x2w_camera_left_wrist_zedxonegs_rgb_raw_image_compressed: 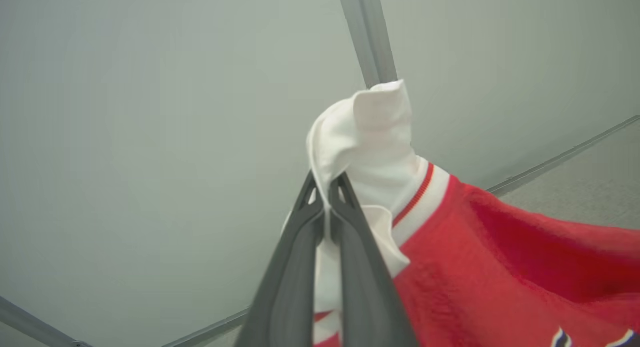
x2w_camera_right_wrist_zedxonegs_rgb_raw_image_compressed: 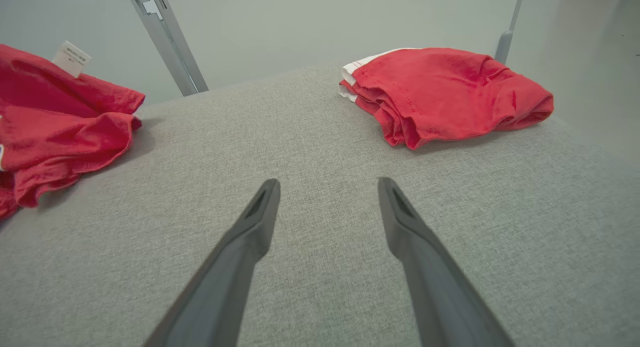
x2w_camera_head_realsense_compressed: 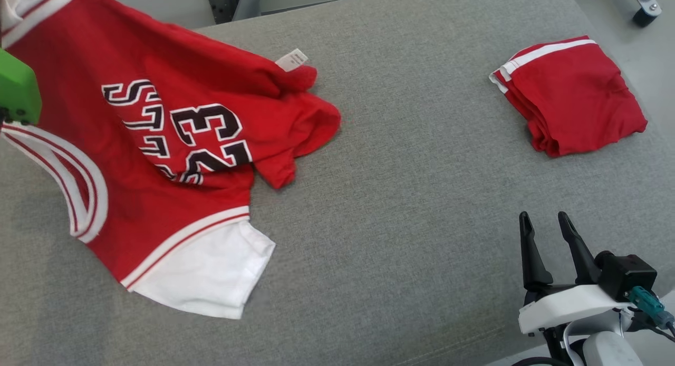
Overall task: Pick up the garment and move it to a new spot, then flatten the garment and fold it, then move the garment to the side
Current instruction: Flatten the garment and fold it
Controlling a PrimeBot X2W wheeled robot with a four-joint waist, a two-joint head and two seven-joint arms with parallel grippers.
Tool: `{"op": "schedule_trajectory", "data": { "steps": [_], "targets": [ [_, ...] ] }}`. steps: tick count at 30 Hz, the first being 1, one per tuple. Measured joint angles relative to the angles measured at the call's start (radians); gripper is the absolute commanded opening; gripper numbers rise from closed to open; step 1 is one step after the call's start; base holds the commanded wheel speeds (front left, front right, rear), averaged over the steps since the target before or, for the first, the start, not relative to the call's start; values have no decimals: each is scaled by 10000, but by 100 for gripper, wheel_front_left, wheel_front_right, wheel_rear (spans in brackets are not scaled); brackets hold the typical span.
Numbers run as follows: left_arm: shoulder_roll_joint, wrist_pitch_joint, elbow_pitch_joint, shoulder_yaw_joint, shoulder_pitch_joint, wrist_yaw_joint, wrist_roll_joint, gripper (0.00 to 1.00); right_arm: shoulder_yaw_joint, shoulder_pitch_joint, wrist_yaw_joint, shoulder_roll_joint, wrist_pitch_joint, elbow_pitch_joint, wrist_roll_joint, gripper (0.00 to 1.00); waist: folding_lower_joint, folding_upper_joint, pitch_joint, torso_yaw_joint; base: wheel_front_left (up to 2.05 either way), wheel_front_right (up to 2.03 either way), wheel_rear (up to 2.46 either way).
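The red jersey [x2w_camera_head_realsense_compressed: 158,49] is gripped at its white edge by the left hand [x2w_camera_left_wrist_zedxonegs_rgb_raw_image_compressed: 327,183] — the right hand [x2w_camera_head_realsense_compressed: 543,217] is held spread and empty.

Surface: grey woven-fabric pad [x2w_camera_head_realsense_compressed: 411,208], wide, far-right corner rounded.
Item 1 — red jersey [x2w_camera_head_realsense_compressed: 158,197], left side, crumpled; number 23 in black with white outline; white hem panel toward near edge; white care tag [x2w_camera_head_realsense_compressed: 291,59] on far fold; far-left end lifted off pad.
Item 2 — folded red garment [x2w_camera_head_realsense_compressed: 572,97], white-striped edge, far right, well apart from jersey.
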Motion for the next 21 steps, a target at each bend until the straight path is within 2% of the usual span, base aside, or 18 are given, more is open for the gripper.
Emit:
{"op": "schedule_trajectory", "data": {
  "steps": [3, 6, 10, 12, 14, 17, 21],
  "targets": [
    [10, -196, 171, -117, -665, -211, 286, 0, -31, 2, 0, 2, 0, 27, 81, 100, 0, 0, 55, -170, 0, 0, 0],
    [-8, -395, -40, -203, -1029, -242, 483, 0, -98, 21, 0, 0, 0, 38, 140, 100, 0, 0, 67, -298, 0, 0, 0],
    [123, -165, -999, -203, -569, -128, 326, 0, -222, 157, 0, 4, 0, 58, 142, 100, 0, 1, -110, -378, 0, 0, 0],
    [360, 318, -1824, -320, 377, -12, 132, 0, -324, 344, 0, 0, 0, 56, 140, 100, 0, 1, -245, -394, 0, 0, 0],
    [669, 1151, -3563, -566, 2398, 397, -445, 0, -441, 564, 0, 4, 2, 58, 121, 100, 0, 1, -463, -375, 0, 0, 0],
    [694, 1929, -5457, -1081, 4864, 1037, -1214, 0, -598, 713, 0, -6, 0, 65, 123, 100, 0, 0, -614, -248, 0, 0, 0],
    [623, 2251, -6598, -1904, 7405, 1708, -1841, 0, -470, 733, 0, 6, 0, 84, 100, 100, 0, 1, -686, 79, 0, 0, 0]
  ]
}}
